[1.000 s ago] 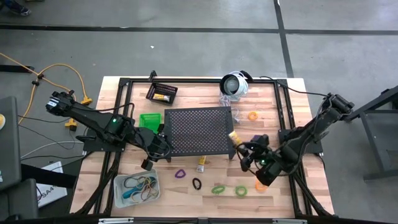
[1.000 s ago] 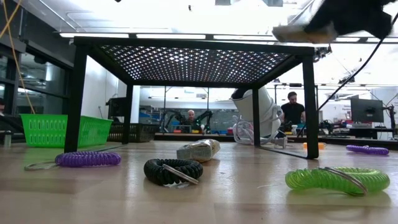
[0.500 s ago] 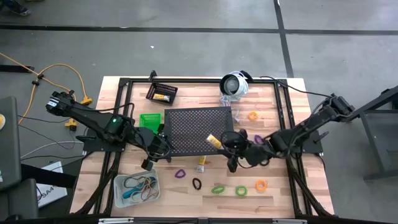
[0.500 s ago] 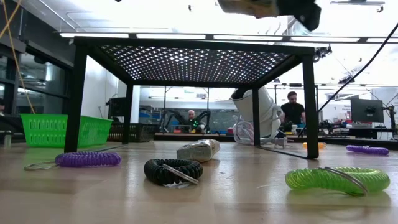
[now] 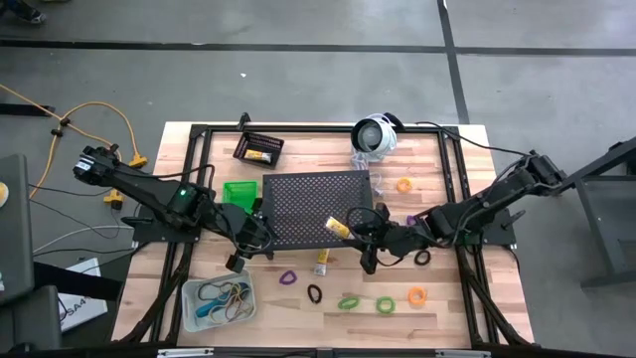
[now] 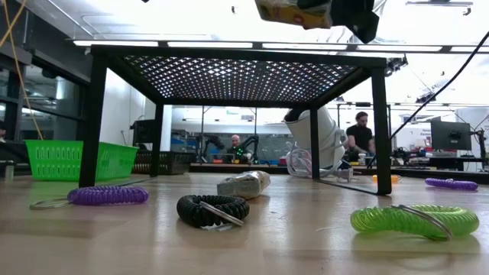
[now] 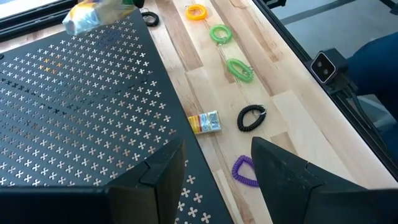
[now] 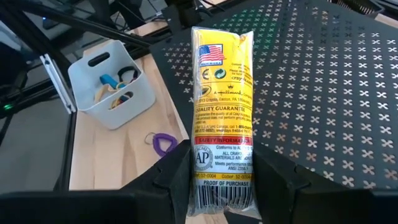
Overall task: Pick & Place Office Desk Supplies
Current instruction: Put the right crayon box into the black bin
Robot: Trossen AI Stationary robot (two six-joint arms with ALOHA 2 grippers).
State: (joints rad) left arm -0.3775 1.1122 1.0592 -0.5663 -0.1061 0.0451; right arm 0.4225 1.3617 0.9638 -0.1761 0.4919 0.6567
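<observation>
A yellow printed packet [image 8: 224, 106] hangs over the near right part of the black perforated stand [image 5: 316, 207], with my right gripper [image 5: 360, 233] shut on it. The low view shows the packet [image 6: 294, 11] high above the stand's top. My left gripper [image 5: 248, 245] waits open at the stand's near left corner, and nothing is between its fingers [image 7: 158, 180]. A second yellow packet [image 5: 321, 263] lies flat on the table near the stand. Purple [image 5: 288, 277], black [image 5: 315, 294], green [image 5: 348, 301] and orange [image 5: 416, 295] coil loops lie along the near side. My right gripper pinches the packet's barcode end [image 8: 224, 190] between its two fingers [image 8: 177, 171], one on each long edge. The fingers come from the table's right, slanting slightly down, and the packet sticks out ahead of them. It is lifted clear above the stand's top.
A clear bin [image 5: 219, 301] with rubber bands stands at the near left. A green bin [image 5: 238, 192] is left of the stand and a black bin [image 5: 258, 148] is at the far left. A round white device [image 5: 375, 134] sits at the far side. More loops [image 5: 404, 185] lie right of the stand.
My right gripper has swung from the near right of the table toward its left, carrying the yellow packet over the stand's near right part. Its wrist has rolled, and the packet has turned with it. Most of the move came early, and it has nearly stopped since.
</observation>
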